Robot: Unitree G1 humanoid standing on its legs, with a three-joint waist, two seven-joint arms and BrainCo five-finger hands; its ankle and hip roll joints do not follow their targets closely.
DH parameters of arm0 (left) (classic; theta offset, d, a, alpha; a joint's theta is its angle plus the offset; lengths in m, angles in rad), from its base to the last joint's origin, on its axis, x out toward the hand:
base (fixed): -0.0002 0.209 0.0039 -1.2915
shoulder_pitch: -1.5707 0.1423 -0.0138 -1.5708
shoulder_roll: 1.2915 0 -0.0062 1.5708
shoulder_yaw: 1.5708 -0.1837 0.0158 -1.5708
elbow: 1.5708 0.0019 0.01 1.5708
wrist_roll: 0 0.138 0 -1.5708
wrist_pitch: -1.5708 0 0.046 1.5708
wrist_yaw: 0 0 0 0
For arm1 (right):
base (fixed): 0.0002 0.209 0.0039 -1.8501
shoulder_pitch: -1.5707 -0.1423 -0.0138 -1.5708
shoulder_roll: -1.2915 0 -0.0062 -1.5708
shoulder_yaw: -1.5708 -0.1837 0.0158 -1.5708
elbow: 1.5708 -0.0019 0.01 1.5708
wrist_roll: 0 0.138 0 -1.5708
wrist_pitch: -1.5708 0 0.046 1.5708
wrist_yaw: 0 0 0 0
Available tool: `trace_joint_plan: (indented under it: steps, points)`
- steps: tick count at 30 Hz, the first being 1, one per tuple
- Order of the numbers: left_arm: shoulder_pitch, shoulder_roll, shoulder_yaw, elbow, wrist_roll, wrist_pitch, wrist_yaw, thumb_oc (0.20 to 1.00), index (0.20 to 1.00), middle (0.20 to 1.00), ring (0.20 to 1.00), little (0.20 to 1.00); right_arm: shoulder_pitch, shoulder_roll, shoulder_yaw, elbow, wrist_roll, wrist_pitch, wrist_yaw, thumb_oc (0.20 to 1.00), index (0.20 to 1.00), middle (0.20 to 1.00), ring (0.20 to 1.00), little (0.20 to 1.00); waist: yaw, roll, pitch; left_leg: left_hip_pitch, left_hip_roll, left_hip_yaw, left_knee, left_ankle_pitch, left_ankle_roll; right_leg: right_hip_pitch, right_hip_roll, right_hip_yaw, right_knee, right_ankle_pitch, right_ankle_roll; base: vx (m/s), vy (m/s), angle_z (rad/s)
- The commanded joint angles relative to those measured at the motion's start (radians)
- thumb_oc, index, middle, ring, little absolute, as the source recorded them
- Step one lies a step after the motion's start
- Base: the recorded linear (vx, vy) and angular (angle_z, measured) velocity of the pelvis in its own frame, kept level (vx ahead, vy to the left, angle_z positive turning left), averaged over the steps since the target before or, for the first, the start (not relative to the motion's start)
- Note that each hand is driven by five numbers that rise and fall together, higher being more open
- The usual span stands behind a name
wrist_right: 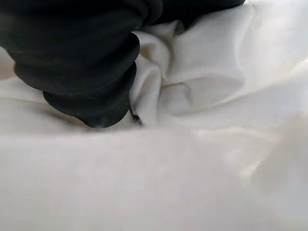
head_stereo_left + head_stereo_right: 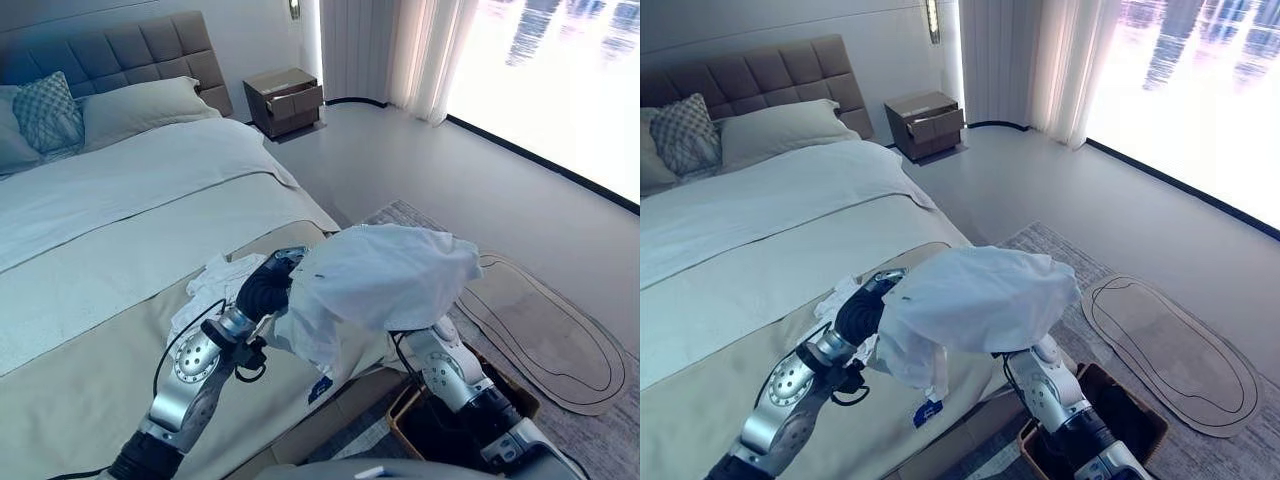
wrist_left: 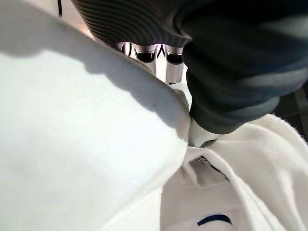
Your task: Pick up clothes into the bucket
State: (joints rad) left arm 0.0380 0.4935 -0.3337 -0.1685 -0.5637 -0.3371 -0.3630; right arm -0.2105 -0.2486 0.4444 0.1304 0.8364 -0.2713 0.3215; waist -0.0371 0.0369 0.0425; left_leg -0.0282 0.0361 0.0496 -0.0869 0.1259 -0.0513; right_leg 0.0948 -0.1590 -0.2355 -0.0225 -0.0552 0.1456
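- You have the white garment point(image 2: 385, 275) lifted off the bed point(image 2: 110, 250), draped over both hands, beside the bed's foot corner.
- Left hand point(image 2: 266, 290): fingers buried in cloth, state can't be read.
- Right hand point(image 1: 91, 57): likewise hidden.
- Brown bucket point(image 2: 520, 400) sits on the floor below your right arm.

A home bedroom: bed point(image 2: 120, 220), pillows point(image 2: 140, 105), nightstand point(image 2: 285, 100), curtains point(image 2: 390, 55).

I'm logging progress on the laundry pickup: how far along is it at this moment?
Midway, by the look of it. In hand: a white garment is lifted off the bed, bunched between the left hand and the right arm. Left: it is not yet in the bucket below, and more white clothes lie on the bed.
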Motion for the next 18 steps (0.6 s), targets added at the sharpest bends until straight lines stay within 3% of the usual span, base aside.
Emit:
trace_joint_plan:
  steps: [1,2,3,18]
  points:
    - [-0.008,0.002,0.052,0.013,-0.004,-0.036,0.01,0.3,0.3,0.3,0.3,0.3,-0.048,0.051,-0.042,-0.076,0.063,-0.056,0.031,0.2,0.2,0.2,0.2,0.2,0.014,-0.057,-0.007,0.021,0.004,-0.012,0.042,-0.102,0.013,-0.087,-0.054,-0.008,-0.004,0.136,0.046,0.0,0.0,0.0]
    - [-0.008,0.002,0.052,0.013,-0.004,-0.036,0.01,0.479,0.479,0.479,0.479,0.479,-0.048,0.051,-0.042,-0.076,0.063,-0.056,0.032,0.2,0.2,0.2,0.2,0.2,0.014,-0.057,-0.007,0.021,0.004,-0.012,0.042,-0.102,0.013,-0.087,-0.054,-0.008,-0.004,0.136,0.046,0.0,0.0,0.0]
    - [-0.004,-0.001,0.057,0.013,0.002,-0.037,0.016,1.0,1.0,1.0,1.0,1.0,-0.045,0.052,-0.046,-0.075,0.068,-0.055,0.033,0.2,0.2,0.2,0.2,0.2,0.014,-0.057,-0.007,0.021,0.004,-0.011,0.043,-0.102,0.013,-0.087,-0.055,-0.008,-0.004,0.136,0.047,0.0,0.0,0.0]
    - [0.017,-0.04,0.107,0.081,0.078,-0.045,0.084,1.0,1.0,1.0,1.0,1.0,0.011,0.06,-0.061,-0.074,0.166,-0.023,0.063,0.2,0.2,0.2,0.2,0.2,0.013,-0.063,-0.004,0.019,0.003,-0.014,0.047,-0.106,0.016,-0.084,-0.055,-0.008,-0.006,0.135,0.045,0.0,0.0,0.0]
